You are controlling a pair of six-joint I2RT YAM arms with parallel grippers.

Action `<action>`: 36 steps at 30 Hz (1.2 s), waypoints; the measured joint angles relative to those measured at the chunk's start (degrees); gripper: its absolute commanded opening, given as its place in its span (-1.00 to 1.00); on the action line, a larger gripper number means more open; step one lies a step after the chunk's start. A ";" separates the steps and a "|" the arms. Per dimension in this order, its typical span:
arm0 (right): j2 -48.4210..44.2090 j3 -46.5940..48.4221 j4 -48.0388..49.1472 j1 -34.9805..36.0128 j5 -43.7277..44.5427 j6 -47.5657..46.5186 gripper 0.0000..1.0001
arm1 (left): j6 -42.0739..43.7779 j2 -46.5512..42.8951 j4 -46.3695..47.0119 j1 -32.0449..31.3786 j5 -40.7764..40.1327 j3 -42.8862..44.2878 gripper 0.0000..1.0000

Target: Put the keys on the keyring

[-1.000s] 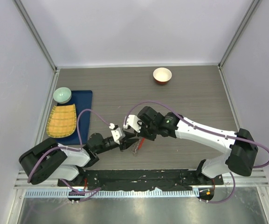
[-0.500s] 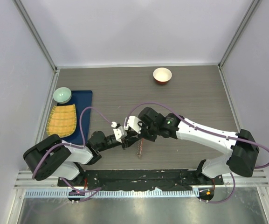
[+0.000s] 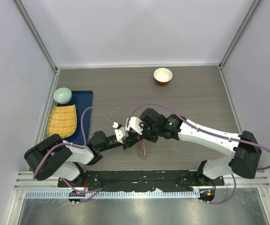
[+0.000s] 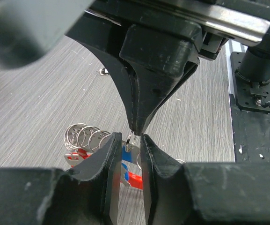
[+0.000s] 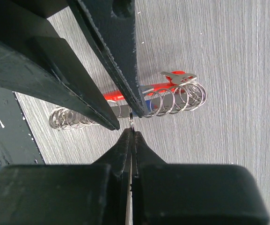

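Observation:
The keyring (image 3: 142, 149) hangs from my right gripper just right of where the two grippers meet. It is a red bar (image 4: 135, 179) joined to silvery coiled rings (image 4: 85, 136). My left gripper (image 4: 131, 138) has its jaws narrowly apart with nothing held between them. My right gripper (image 5: 132, 130) is shut on a small silver ring (image 5: 132, 123) at the top of the keyring. Its tips (image 4: 135, 126) sit right beside the left fingers. In the right wrist view the red bar (image 5: 113, 95) and rings (image 5: 177, 101) lie behind the left fingers. A small silver key shows there too.
A red-rimmed white bowl (image 3: 163, 75) stands at the back. A blue tray (image 3: 84, 103) at the left holds a green bowl (image 3: 62, 95) and a yellow mat (image 3: 62, 121). A black rail (image 3: 139, 177) runs along the near edge.
My left gripper has moved right and a little back, up to the right gripper's tips. The keyring cluster has shifted slightly right with them.

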 measured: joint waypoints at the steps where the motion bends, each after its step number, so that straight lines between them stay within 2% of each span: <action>1: -0.09 -0.09 -0.02 0.02 0.00 0.00 -0.99 | 0.00 -0.09 -0.20 0.00 0.00 0.00 -0.42; 15: -0.92 -1.01 2.03 0.39 0.02 0.02 -0.98 | -1.64 0.31 0.57 0.00 -5.95 -3.85 -0.29; 30: -1.92 -1.33 3.34 0.39 -0.04 0.00 -0.99 | -4.24 0.90 0.46 0.00 -3.65 -3.91 -0.30; 36: -2.16 -1.60 3.63 0.39 -0.02 0.02 -0.99 | -4.55 -3.06 0.26 0.00 -4.79 -3.91 -0.31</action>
